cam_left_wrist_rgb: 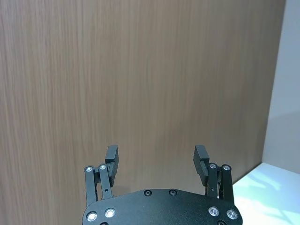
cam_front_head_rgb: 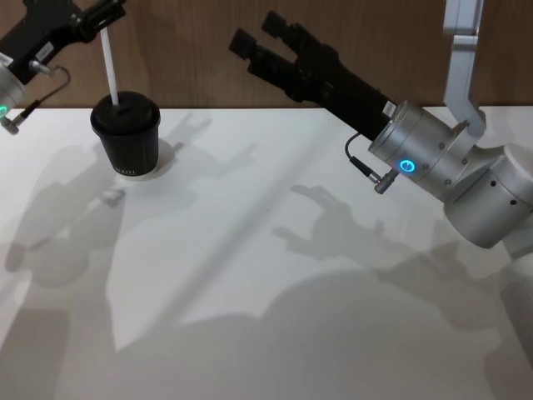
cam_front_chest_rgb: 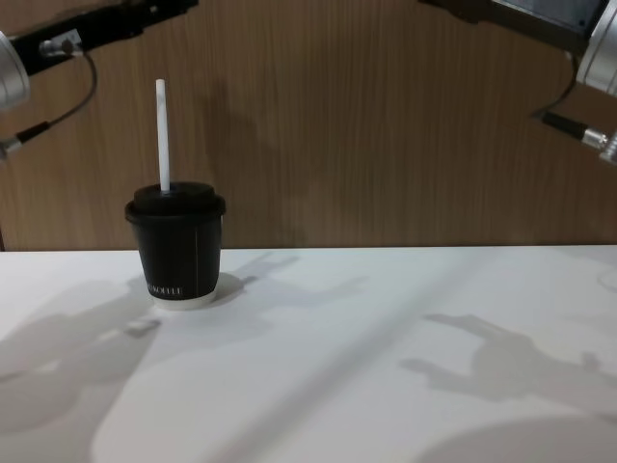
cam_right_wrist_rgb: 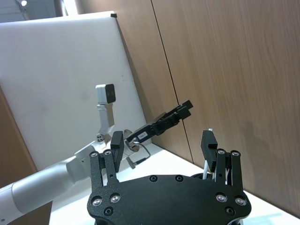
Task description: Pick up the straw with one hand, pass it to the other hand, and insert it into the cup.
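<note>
Straw [cam_front_chest_rgb: 162, 135]: upright in cup [cam_front_chest_rgb: 176, 249] through lid, far left of table [cam_front_head_rgb: 275, 275]. Left gripper [cam_front_head_rgb: 98, 15]: above cup, fingers apart, empty. Right gripper [cam_front_head_rgb: 266, 37]: raised, fingers apart, empty. Insertion judged complete; nothing left

Small white lettering near the base of the cup [cam_front_chest_rgb: 175, 253], one short word, too fine to read with certainty; a white tag with dark print on the left arm [cam_right_wrist_rgb: 143, 136], seen from the right wrist, likewise illegible.
</note>
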`<act>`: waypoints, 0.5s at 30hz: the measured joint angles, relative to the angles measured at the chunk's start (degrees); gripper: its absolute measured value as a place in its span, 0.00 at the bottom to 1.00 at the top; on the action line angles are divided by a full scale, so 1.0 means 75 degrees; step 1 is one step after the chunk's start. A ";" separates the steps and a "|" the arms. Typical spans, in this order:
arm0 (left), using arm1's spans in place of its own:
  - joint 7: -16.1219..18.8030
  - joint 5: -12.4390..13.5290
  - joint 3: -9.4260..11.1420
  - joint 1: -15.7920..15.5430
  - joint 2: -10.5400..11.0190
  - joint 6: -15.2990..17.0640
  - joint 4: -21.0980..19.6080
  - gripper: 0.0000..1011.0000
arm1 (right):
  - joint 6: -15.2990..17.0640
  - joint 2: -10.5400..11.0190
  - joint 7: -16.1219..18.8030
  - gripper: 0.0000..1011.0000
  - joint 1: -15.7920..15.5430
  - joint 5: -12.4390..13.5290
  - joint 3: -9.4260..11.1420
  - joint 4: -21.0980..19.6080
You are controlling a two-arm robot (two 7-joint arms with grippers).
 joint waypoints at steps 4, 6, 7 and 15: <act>0.0018 -0.0163 -0.0043 0.0315 0.0142 0.0219 -0.0558 0.99 | 0.0000 0.0000 0.0000 0.99 0.0000 0.0000 0.0000 0.0000; 0.0019 -0.0264 -0.0052 0.0462 0.0211 0.0370 -0.0811 0.99 | 0.0000 0.0000 0.0000 0.99 0.0000 0.0000 0.0000 0.0000; 0.0019 -0.0295 -0.0053 0.0509 0.0233 0.0417 -0.0883 0.99 | 0.0000 0.0000 0.0000 0.99 0.0000 0.0000 0.0000 0.0000; -0.0001 -0.0603 -0.0045 0.1038 0.0452 0.0903 -0.1635 0.99 | 0.0000 0.0000 0.0000 0.99 0.0000 0.0000 0.0000 0.0000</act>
